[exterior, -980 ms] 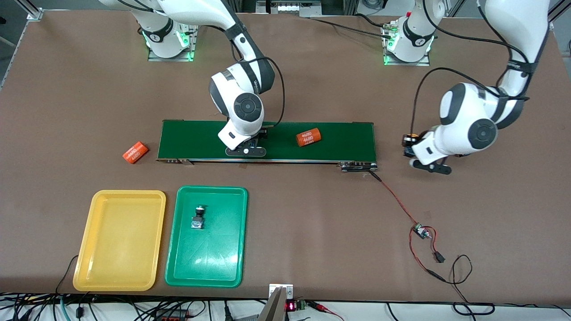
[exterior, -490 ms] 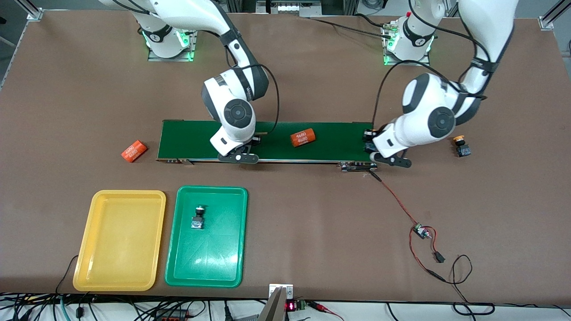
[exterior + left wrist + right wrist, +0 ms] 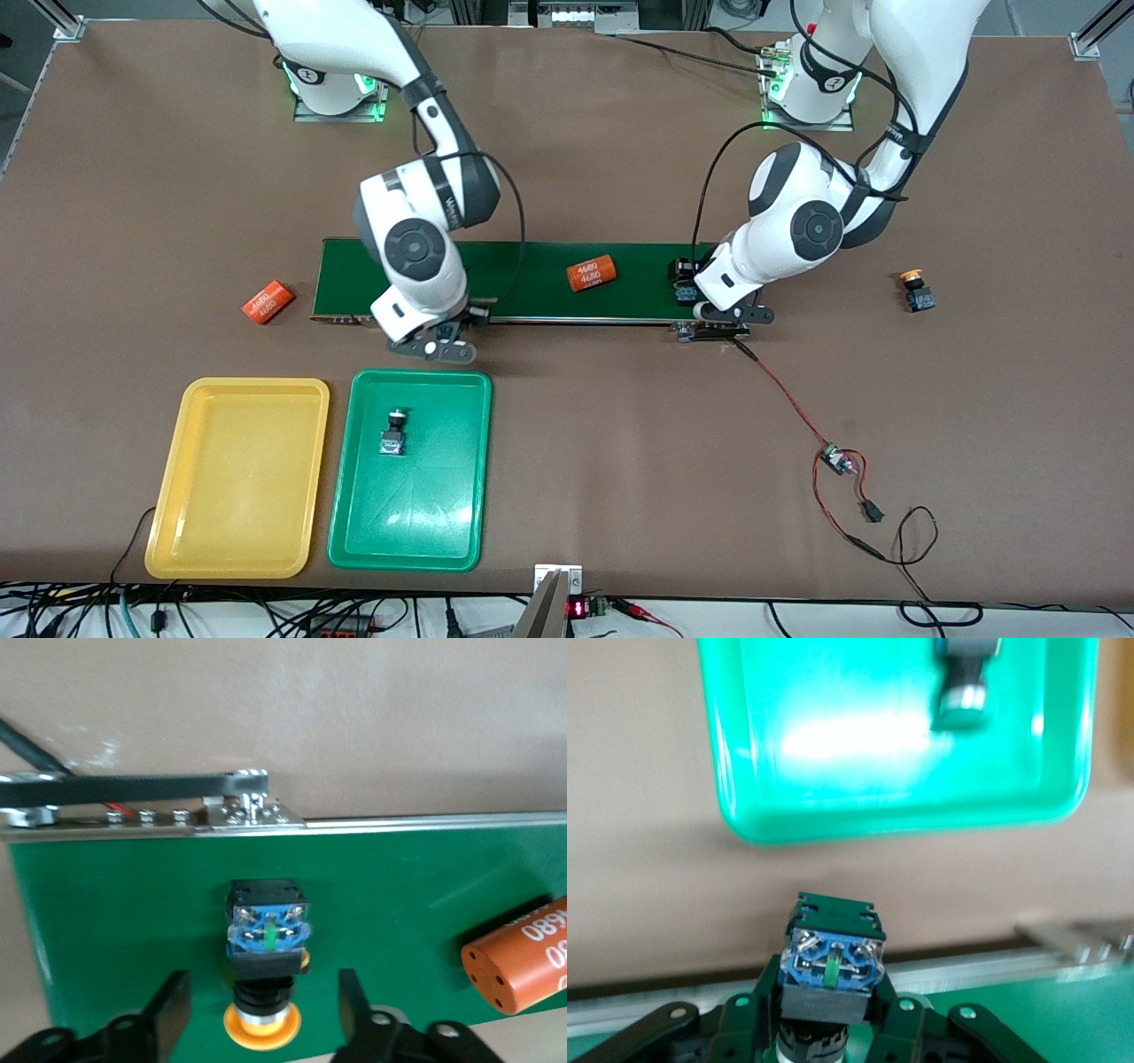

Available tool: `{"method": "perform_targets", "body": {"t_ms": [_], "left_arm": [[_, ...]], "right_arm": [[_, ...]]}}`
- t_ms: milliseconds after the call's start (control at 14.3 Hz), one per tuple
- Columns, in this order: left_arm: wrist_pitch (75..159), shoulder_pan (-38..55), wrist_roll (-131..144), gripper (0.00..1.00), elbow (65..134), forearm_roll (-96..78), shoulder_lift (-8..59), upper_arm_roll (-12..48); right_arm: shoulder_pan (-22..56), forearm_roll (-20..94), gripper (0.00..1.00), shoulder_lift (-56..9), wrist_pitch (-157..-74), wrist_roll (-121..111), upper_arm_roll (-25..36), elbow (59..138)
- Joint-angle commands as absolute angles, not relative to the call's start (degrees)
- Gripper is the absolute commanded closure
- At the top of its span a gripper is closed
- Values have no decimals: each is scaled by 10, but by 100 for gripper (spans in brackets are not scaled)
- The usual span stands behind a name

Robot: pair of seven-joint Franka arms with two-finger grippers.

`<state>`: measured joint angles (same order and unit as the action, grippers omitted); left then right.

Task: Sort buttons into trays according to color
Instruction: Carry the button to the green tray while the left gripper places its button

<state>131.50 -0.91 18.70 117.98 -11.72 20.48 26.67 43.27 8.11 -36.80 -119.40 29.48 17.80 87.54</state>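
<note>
Carried off the conveyor belt [image 3: 532, 279] since the earlier frame, a green button [image 3: 833, 967] sits clamped in the right gripper [image 3: 431, 347] above the green tray's [image 3: 469, 470] edge, while the left gripper [image 3: 264, 1014] hovers with fingers spread around a yellow-capped button [image 3: 266, 939] lying on the belt

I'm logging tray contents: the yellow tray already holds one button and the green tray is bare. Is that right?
No, it is reversed. The front view shows the one button lying in the green tray, while the yellow tray is bare.
</note>
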Motion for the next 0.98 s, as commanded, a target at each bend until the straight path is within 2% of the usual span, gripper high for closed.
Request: {"method": "perform_targets", "body": {"t_ms": [0,210,420,560,910], "left_arm": [[1254,-18,185,0,1179,-127,145,223],[1214,-20,181,0,1182,-122,131,151],[1215,-38,179,0,1182,-60,151,73],[1218,-60,178,0,1179,-19,163,49],[1243,-138,110,0,1180,75,224,36]], "right_arm": [[383,84,100,-455,-1193,256,169,749],[360,85,100,-528,-1201,204,164,665],[300,92,100,-602,-1225,151,97,579],[271,92,100,-613,-1267,126,60,579],[251,89,100,-621,-1279,77,62,579]]}}
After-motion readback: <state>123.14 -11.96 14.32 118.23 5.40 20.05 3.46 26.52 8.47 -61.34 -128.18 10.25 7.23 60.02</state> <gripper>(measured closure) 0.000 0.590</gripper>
